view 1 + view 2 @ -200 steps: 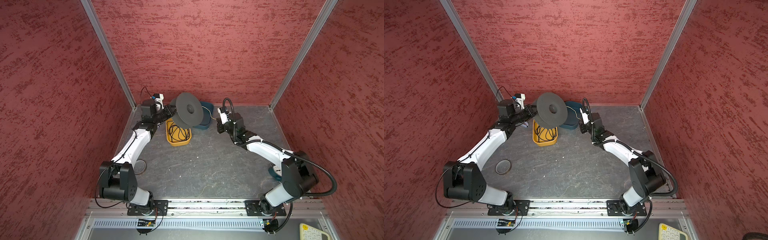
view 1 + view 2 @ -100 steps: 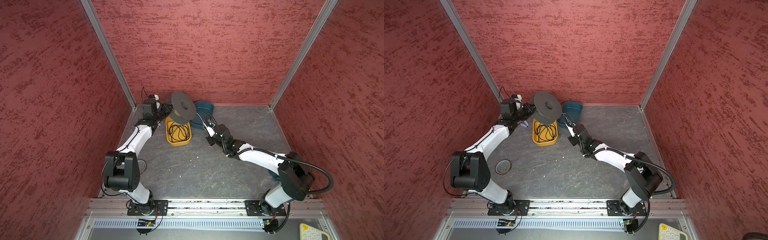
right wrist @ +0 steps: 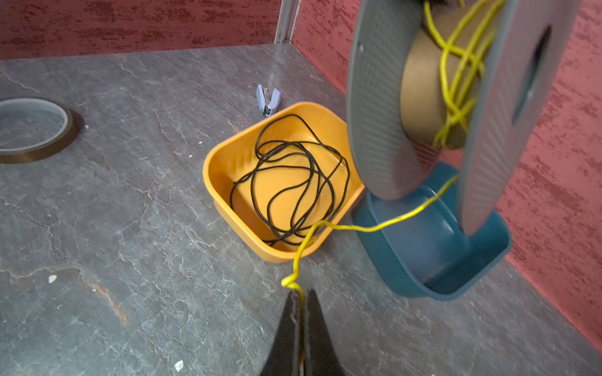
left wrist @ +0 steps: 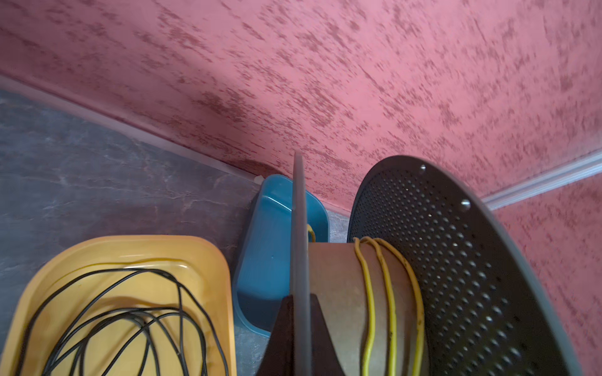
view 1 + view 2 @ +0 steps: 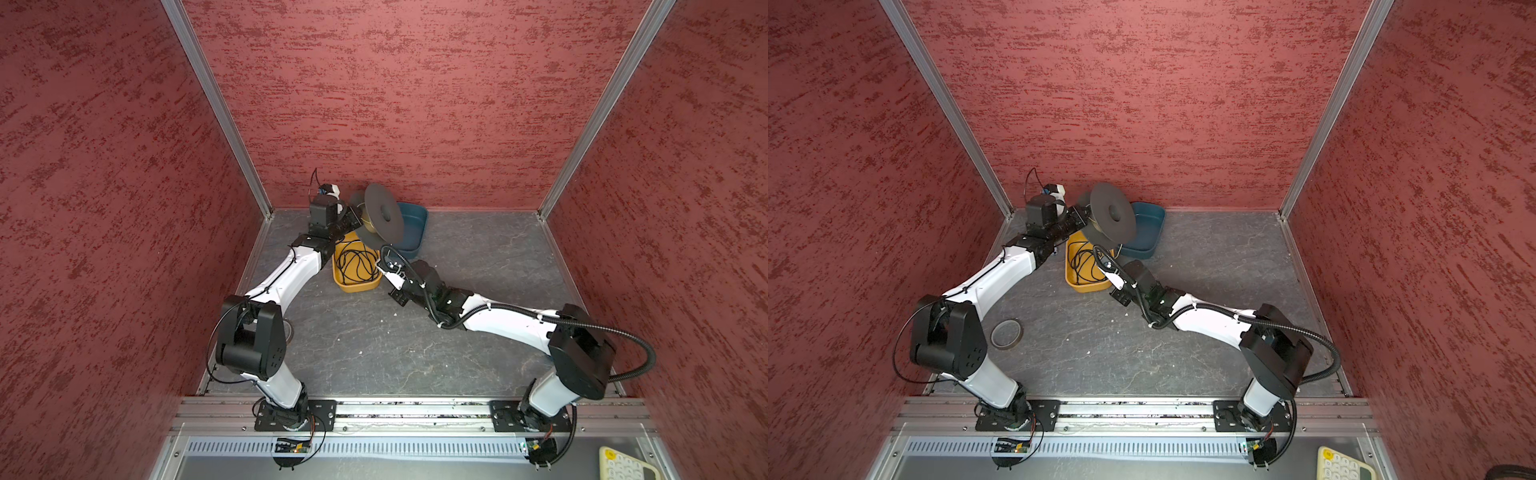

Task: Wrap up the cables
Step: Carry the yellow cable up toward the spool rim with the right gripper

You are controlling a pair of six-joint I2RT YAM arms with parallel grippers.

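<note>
A dark grey spool [image 5: 382,214] [image 5: 1113,218] with a cardboard core [image 4: 338,293] hangs in the air above the trays at the back left. My left gripper [image 4: 299,298] [image 5: 353,216] is shut on one of its flanges. Several turns of thin yellow cable [image 4: 371,312] lie on the core. A loose stretch of the cable [image 3: 365,229] runs down from the spool, past the tray corner, to my right gripper [image 3: 302,293] [image 5: 395,296]. That gripper is shut on the cable's curled end, well above the floor.
A yellow tray [image 5: 357,289] [image 3: 247,234] holding a coiled black cord [image 5: 358,262] sits under the spool. A blue tray [image 5: 415,232] [image 3: 423,270] stands beside it by the back wall. A tape roll [image 5: 1007,334] lies front left, and a small grey-blue clip [image 3: 267,101] left of the yellow tray.
My right gripper has swung from beside the spool leftward and down toward the front of the yellow tray, keeping the cable. The left arm has turned the spool more edge-on.
</note>
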